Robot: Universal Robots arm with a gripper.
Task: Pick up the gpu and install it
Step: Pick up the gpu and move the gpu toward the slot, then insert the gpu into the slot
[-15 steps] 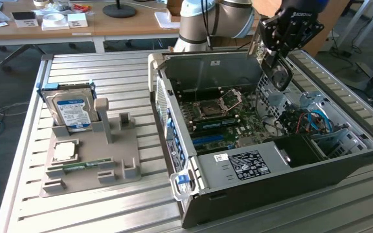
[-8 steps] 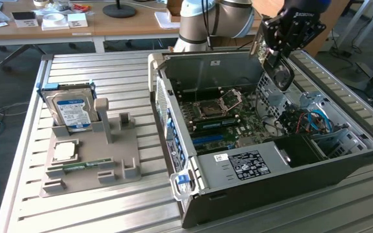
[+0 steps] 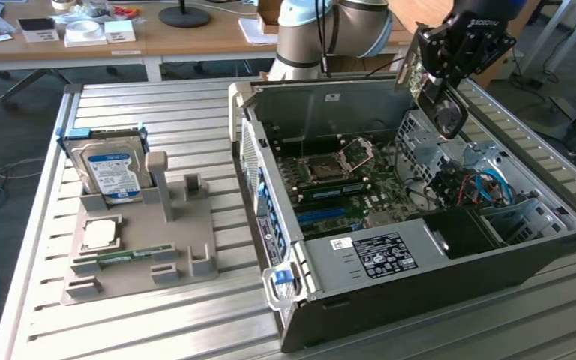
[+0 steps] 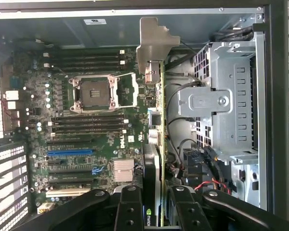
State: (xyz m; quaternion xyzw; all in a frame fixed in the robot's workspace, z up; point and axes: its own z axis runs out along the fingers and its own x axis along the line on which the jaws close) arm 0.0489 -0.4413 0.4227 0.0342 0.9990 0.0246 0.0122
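A slatted metal table (image 3: pixel 148 105) takes up most of the room in front of me. On its right half lies an open computer case (image 3: pixel 418 292), side panel off and its insides facing up. The pale robot arm (image 3: pixel 318 30) rises behind the far wall of the case.

Inside the case the green motherboard (image 3: pixel 368 195) covers the floor. Its empty CPU socket (image 3: pixel 330 169) sits toward the far side, and a perforated grey drive cage (image 4: pixel 226 96) stands to the right of the board.

On the left half of the table is a grey fixture tray (image 3: pixel 138 289). A blue-labelled hard drive (image 3: pixel 111 174) stands upright in its far slot. Nearer to me a processor chip (image 3: pixel 101 234) lies flat, and just in front of that a narrow green memory stick (image 3: pixel 128 256).

The gpu (image 3: pixel 446 111) hangs in the air over the far right part of the case, tilted, above the drive cage and clear of the board. From the wrist view it is edge-on (image 4: pixel 156 144), lined up between the motherboard and the cage, with its pale metal bracket at the end farthest from the fingers.

The black gripper (image 3: pixel 448 64) has hold of the card. Its fingers (image 4: pixel 129 209) are partly closed and press on the card's two flat faces at the top end.
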